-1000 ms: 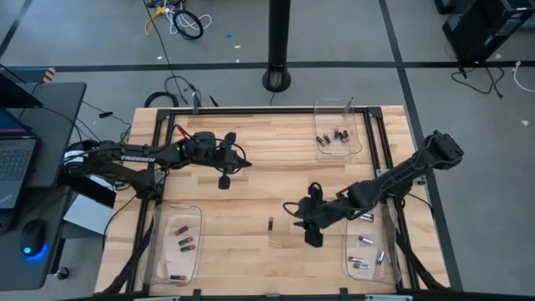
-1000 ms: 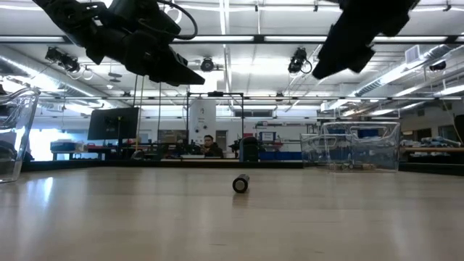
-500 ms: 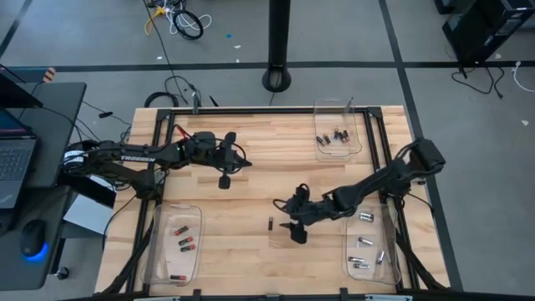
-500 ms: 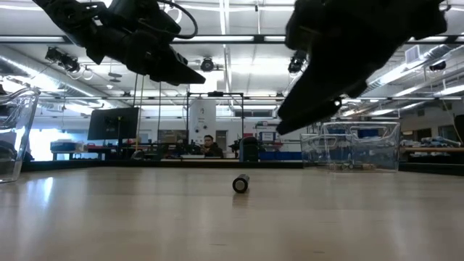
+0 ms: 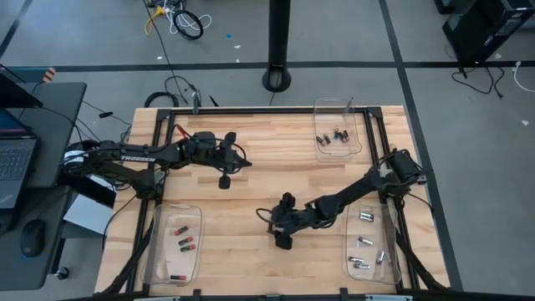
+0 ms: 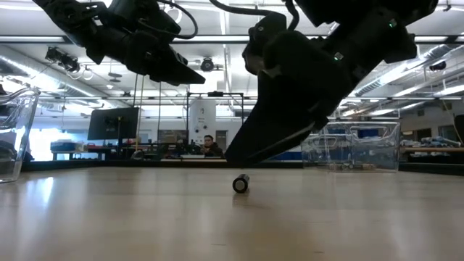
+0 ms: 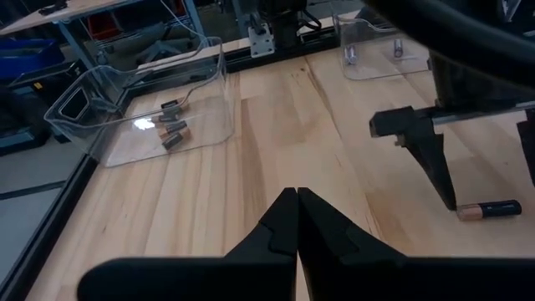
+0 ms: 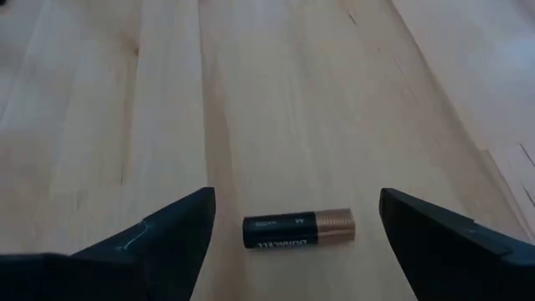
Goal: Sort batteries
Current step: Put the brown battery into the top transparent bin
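One loose battery (image 8: 299,229), black with a copper end, lies on its side on the wooden table (image 5: 251,192). The low view shows it end-on (image 6: 241,183). My right gripper (image 8: 297,242) hovers open just over it, one finger on each side, touching nothing. In the high view that gripper (image 5: 277,227) covers the battery. My left gripper (image 5: 224,180) waits shut above the table's far left part, holding nothing; its closed fingertips (image 7: 297,213) point across the table toward the right edge.
Three clear trays hold sorted batteries. One stands at the far right (image 5: 338,138) with dark cells, one at the near left (image 5: 177,247) with red-banded cells, and one at the near right (image 5: 369,247) with silvery cells. Bare wood lies between them.
My right gripper has travelled toward the table's left edge and come down, so it now stands over the loose battery. The battery has stayed where it lay.
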Robot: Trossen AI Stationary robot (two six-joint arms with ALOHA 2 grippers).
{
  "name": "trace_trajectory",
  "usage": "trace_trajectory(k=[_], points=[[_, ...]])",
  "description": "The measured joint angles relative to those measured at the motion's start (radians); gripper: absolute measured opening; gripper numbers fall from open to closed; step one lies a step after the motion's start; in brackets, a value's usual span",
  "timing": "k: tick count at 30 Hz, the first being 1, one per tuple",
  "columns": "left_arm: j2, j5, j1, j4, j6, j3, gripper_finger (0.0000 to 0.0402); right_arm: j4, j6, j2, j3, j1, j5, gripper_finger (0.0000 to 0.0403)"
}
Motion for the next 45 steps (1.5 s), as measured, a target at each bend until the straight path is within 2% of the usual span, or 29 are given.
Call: trace_trajectory(k=[18, 28, 32, 38, 45], points=[[0.0, 0.0, 0.0, -0.001, 0.0, 0.0, 0.001, -0.04, -0.003, 0.0, 0.0, 0.014, 0.026, 0.0346], [0.0, 0.001, 0.0, -0.019, 0.001, 0.001, 0.0011, 0.014, -0.046, 0.071, 0.002, 0.016, 0.036, 0.0343], [0.0, 0.0, 0.0, -0.016, 0.001, 0.001, 0.0011, 0.014, -0.045, 0.076, 0.002, 0.015, 0.034, 0.0318], [0.0, 0.0, 0.0, -0.015, 0.0, 0.001, 0.0011, 0.007, -0.05, 0.075, 0.003, 0.014, 0.026, 0.0233], [0.0, -0.001, 0.0, -0.014, -0.003, 0.001, 0.0011, -0.092, -0.073, 0.009, -0.004, 0.011, 0.0, 0.0231]])
